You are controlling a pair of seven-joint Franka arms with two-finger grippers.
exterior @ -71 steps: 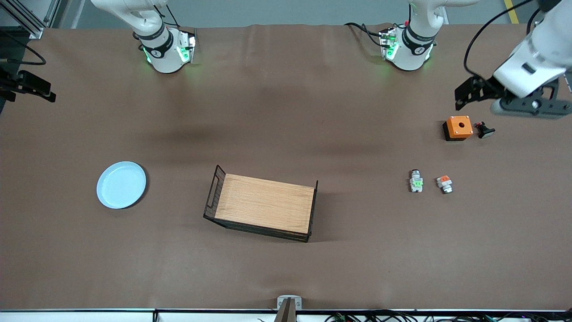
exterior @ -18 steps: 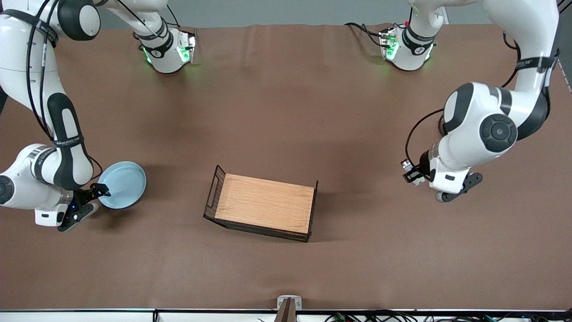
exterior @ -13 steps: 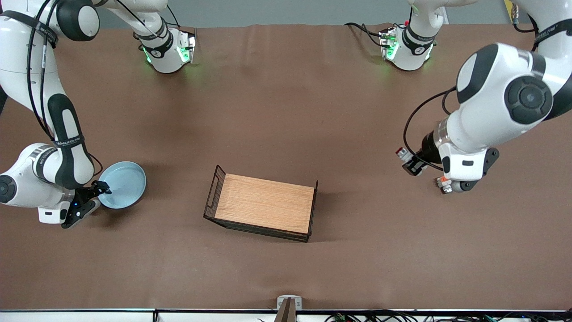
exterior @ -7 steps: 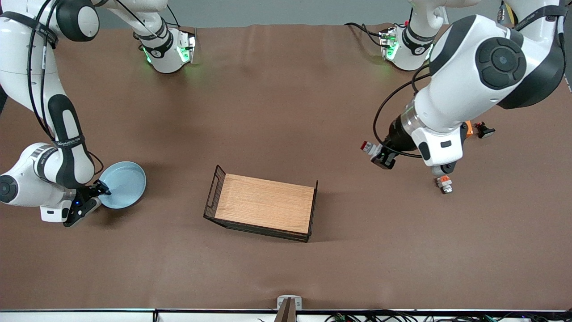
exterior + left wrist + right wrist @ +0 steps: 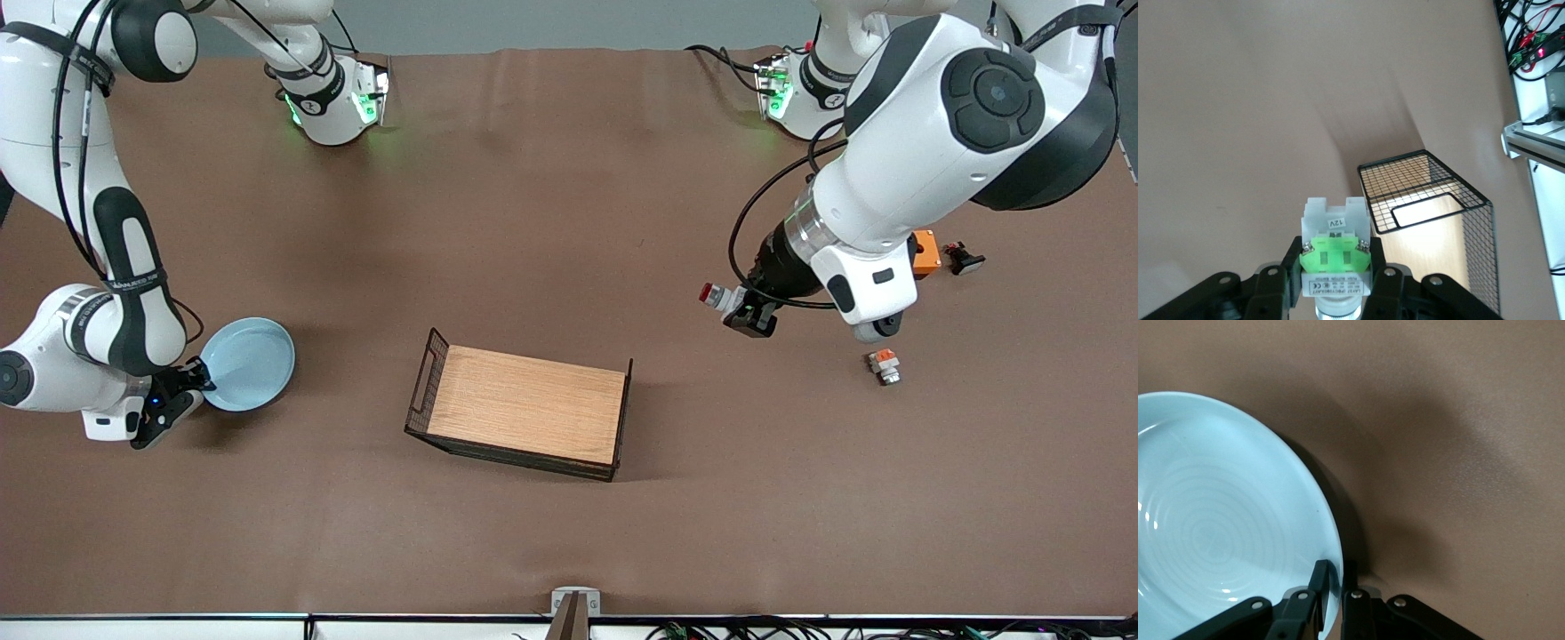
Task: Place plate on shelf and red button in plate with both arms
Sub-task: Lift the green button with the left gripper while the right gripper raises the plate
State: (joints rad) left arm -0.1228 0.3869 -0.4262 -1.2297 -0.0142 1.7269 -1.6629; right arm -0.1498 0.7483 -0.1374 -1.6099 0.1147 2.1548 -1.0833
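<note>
The pale blue plate (image 5: 249, 363) lies toward the right arm's end of the table. My right gripper (image 5: 201, 382) is shut on its rim, one finger inside the rim and one outside. In the right wrist view the plate (image 5: 1218, 520) fills one side, and the right gripper (image 5: 1336, 587) pinches its edge. My left gripper (image 5: 740, 309) hangs over bare table between the wooden tray (image 5: 524, 409) and the small parts. It is shut on the red button (image 5: 717, 295), red end pointing toward the tray. In the left wrist view the red button (image 5: 1335, 259) shows its green patch between the fingers of the left gripper (image 5: 1335, 267).
The wire-sided wooden tray (image 5: 1431, 200) stands mid-table with nothing on it. A grey piece with an orange patch (image 5: 884, 365), an orange box (image 5: 926, 252) and a small black part (image 5: 965, 260) lie toward the left arm's end, under the left arm.
The left arm has carried the red button toward the tray. The right gripper has closed on the plate's rim, and the plate has shifted slightly toward the tray.
</note>
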